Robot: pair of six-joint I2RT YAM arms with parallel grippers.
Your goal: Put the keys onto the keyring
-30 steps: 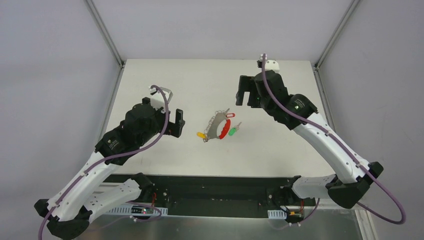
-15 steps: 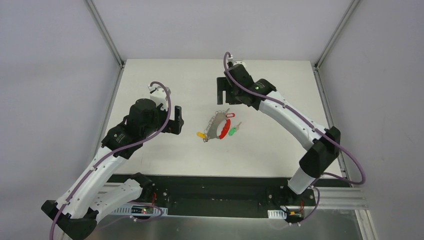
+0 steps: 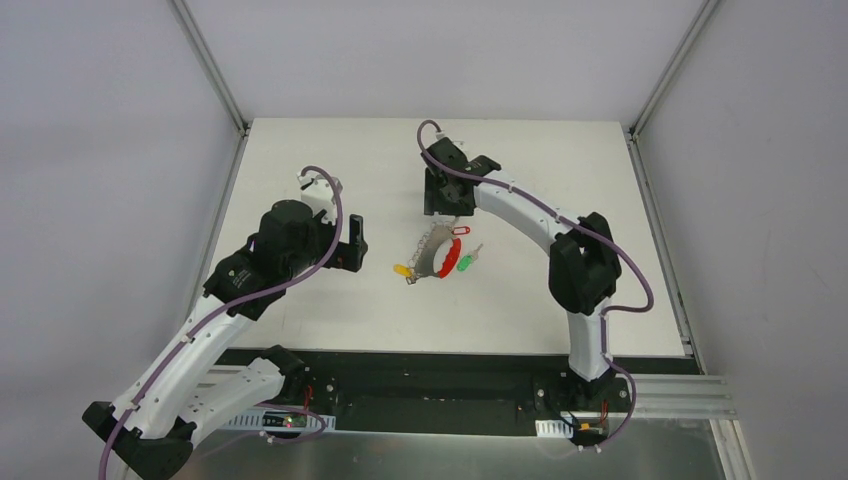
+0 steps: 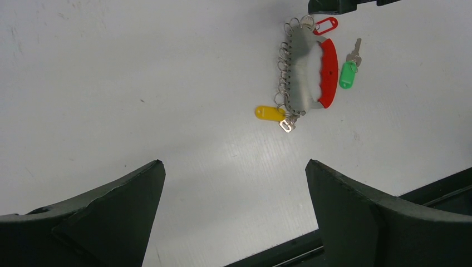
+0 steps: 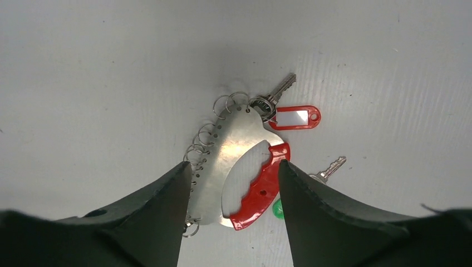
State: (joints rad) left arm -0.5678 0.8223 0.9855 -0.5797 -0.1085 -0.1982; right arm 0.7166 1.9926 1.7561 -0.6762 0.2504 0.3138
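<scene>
The keyring [image 3: 437,253], a grey and red oval with small wire rings along its grey edge, lies flat mid-table. It also shows in the left wrist view [image 4: 308,72] and the right wrist view [image 5: 236,161]. A red-tag key [image 3: 460,231] [image 5: 298,117] sits at its far end, touching a ring. A yellow-tag key [image 3: 401,269] [image 4: 269,113] lies at its near end. A green-tag key [image 3: 465,263] [image 4: 348,74] lies loose beside the red side. My right gripper [image 3: 445,203] [image 5: 234,163] is open and empty, just beyond and above the keyring. My left gripper [image 3: 357,243] [image 4: 234,162] is open and empty, to its left.
The white table [image 3: 320,160] has metal frame posts at its back corners. A dark rail [image 3: 420,365] runs along the near edge by the arm bases. Grey walls surround the table.
My right arm has swung left and folded in, bringing its gripper from the back right to just above the keyring's far end. The left arm shifted only slightly. The keys and keyring have not moved.
</scene>
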